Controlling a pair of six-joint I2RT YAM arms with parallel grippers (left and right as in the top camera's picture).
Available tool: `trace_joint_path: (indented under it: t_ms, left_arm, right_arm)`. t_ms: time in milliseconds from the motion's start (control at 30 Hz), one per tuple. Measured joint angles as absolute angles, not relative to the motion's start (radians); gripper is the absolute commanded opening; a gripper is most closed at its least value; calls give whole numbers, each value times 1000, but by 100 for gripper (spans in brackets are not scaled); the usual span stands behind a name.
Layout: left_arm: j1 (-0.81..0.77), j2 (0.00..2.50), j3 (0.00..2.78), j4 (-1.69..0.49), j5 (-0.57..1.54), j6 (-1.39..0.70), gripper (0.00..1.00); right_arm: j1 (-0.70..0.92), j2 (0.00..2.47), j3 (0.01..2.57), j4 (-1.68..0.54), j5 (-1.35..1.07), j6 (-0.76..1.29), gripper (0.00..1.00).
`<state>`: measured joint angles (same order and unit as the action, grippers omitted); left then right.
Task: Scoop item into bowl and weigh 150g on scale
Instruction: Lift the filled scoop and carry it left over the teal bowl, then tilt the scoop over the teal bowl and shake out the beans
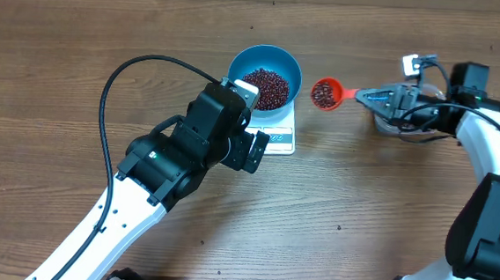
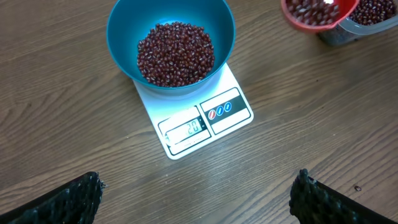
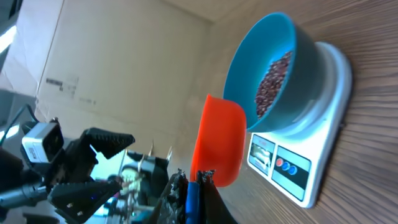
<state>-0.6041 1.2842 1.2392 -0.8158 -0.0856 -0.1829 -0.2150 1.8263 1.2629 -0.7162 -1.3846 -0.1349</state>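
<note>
My right claw (image 1: 378, 98) is clenched on the handle of the orange scoop (image 1: 325, 94). From the right wrist I see only the scoop's underside. The overhead shows beans inside it, and the cup hanging level just beside the blue bowl (image 1: 240, 62), not touching it.

My left claw (image 2: 196, 202) is spread wide and empty above the bare table (image 1: 62, 56), in front of the scale (image 2: 214, 134).

The beans (image 2: 176, 53) lie heaped in the bowl, which sits on the scale. Overhead, my left arm covers part of the scale. The left wrist gives the full deck and the lit display (image 2: 186, 129), and its digits look like 20. It also catches the clear container (image 2: 370, 15) holding more beans behind the scoop.
</note>
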Motion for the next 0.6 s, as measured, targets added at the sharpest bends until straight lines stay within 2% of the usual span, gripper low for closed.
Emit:
trace_joint_path:
  t_ms: [600]
  left_arm:
    - [-604, 1284, 1239, -815, -86, -183, 99]
  right_arm:
    - [-36, 1826, 1262, -332, -1346, 183, 4]
